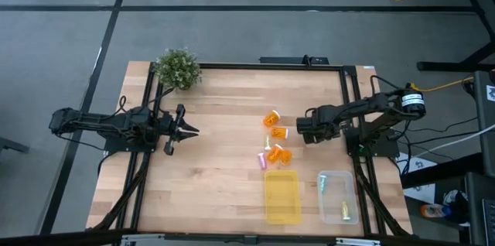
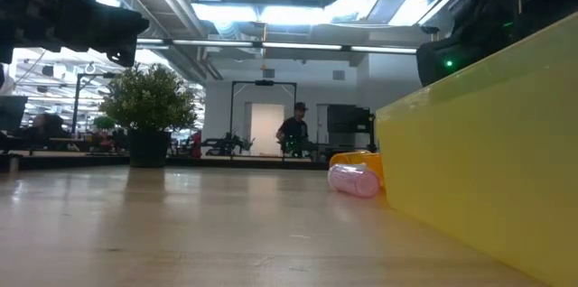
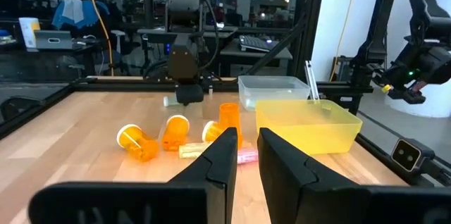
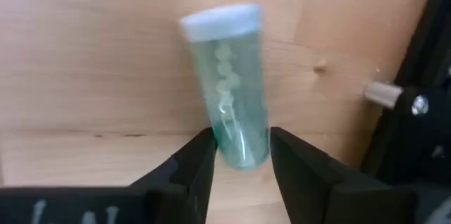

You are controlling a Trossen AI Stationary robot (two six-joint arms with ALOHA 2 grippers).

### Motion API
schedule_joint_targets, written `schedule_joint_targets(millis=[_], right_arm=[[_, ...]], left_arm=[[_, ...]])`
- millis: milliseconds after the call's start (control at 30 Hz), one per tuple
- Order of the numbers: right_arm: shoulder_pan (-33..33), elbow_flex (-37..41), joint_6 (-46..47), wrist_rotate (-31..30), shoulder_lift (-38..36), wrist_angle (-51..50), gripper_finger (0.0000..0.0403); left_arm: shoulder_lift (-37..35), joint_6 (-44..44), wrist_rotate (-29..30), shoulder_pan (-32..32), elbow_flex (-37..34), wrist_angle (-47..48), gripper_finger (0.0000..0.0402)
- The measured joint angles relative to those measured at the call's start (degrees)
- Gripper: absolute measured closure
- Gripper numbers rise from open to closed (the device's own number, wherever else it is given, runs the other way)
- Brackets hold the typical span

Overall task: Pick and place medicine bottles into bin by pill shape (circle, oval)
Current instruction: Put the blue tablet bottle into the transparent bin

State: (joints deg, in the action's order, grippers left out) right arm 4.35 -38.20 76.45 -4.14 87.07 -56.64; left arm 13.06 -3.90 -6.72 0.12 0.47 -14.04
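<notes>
Looking level across a wooden table [image 2: 181,233]. Close at right, a yellow bin [image 2: 488,152]; just beside it, a pink bottle [image 2: 354,180] lying down, something orange [image 2: 359,159] behind, perhaps another bottle. Far left, a potted plant [image 2: 149,111]. Beyond, a person [image 2: 294,129] standing.

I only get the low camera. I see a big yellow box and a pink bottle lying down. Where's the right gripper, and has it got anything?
Observer: The right gripper is over the table's right side, and it is closed on a teal bottle with a pale cap.
Operator: Cool! What's the other arm doing?
Observer: The left gripper hangs over the table's left side with its fingers slightly open, holding nothing.
Operator: Is there just the yellow box?
Observer: No, a clear bin sits right beside the yellow bin, on its right-arm side, with pale bottles lying in it.
</notes>
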Motion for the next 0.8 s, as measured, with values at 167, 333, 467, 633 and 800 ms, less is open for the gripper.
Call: schedule_joint_targets(millis=[167, 333, 467, 633, 800], right_arm=[[0.0, 0.0, 0.6, 0.5, 0.0, 0.9, 0.0288], [0.0, 0.0, -3.5, 1.0, 0.0, 1.0, 0.0292], [0.0, -0.1, -4.7, 1.9, 0.0, 0.9, 0.0285], [-1.2, -4.5, -4.6, 3.0, -0.2, -4.7, 0.0294], [-3.2, -13.0, -4.6, -0.4, -1.9, -11.7, 0.0296]], left_arm=[[0.0, 0.0, 0.0, 0.0, 0.0, 1.8, 0.0351], [0.0, -0.1, 0.0, 0.0, 0.0, 1.9, 0.0351], [0.0, -0.1, 0.0, 0.0, 0.0, 2.0, 0.0351], [0.0, -0.4, 0.0, 0.0, 0.0, 1.9, 0.0351], [0.0, -0.4, 0.2, 0.0, 0.0, 1.8, 0.0351]])
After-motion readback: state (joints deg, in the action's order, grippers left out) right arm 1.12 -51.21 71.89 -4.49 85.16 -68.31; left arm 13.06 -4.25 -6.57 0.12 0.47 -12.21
